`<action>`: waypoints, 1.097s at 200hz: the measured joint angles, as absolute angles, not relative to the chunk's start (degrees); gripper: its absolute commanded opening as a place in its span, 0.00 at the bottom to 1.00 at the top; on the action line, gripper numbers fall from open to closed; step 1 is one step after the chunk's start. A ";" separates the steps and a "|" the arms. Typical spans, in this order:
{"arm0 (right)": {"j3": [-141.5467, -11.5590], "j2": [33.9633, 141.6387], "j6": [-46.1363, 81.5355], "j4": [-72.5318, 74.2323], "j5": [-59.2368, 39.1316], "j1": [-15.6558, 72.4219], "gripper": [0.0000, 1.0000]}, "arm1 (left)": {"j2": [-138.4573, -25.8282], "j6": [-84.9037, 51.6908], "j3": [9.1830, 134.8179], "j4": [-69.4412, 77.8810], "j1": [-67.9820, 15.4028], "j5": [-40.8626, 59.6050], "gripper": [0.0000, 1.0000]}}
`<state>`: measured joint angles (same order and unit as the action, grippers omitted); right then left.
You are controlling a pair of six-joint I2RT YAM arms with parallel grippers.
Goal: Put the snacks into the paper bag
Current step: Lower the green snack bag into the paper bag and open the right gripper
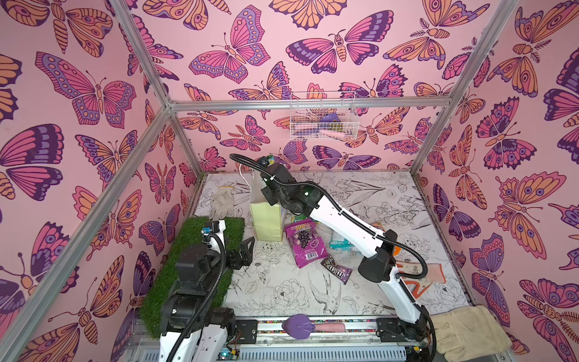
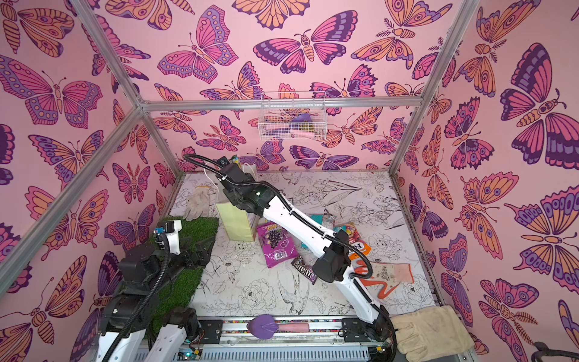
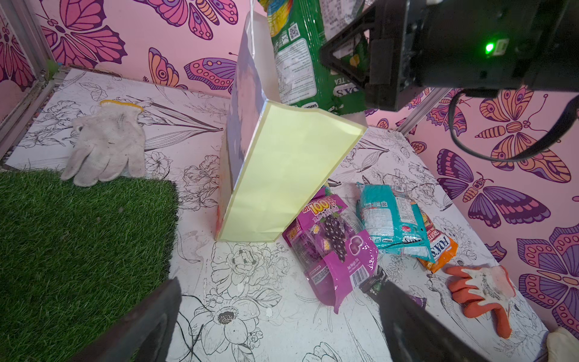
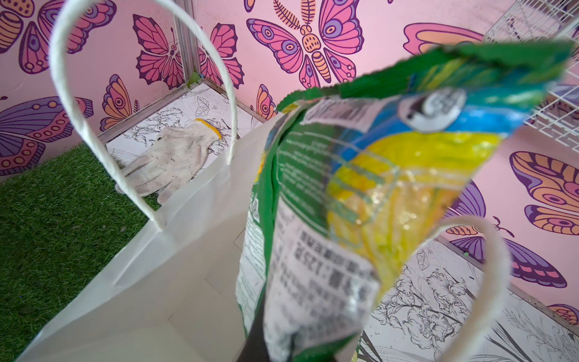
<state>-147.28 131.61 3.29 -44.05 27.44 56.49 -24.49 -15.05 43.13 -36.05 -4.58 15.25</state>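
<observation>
My right gripper [image 3: 332, 58] clamps the green packet [image 3: 297, 69] toward my eleven o'clock. Its long axis hangs upright, lower end in the paper bag [image 3: 282, 175].

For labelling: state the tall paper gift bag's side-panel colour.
Paper bag's side panel: pale yellow-green; clearest in left wrist view.

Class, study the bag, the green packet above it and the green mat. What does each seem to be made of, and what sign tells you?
The bag looks like matt paper, with crisp folded edges and flat panels. The green packet is likely thin plastic film, glossy: it glints, crinkles and has a serrated sealed edge. The mat appears to be synthetic turf, a dense pile of short green blades.
</observation>
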 measured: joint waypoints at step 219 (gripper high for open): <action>-147.28 132.33 4.71 -44.47 27.38 56.45 0.11 | -24.49 -15.05 43.11 -36.07 -4.58 15.25 1.00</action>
<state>-147.28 132.33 4.71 -44.47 27.38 56.45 -24.49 -15.05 43.11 -36.07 -4.58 15.25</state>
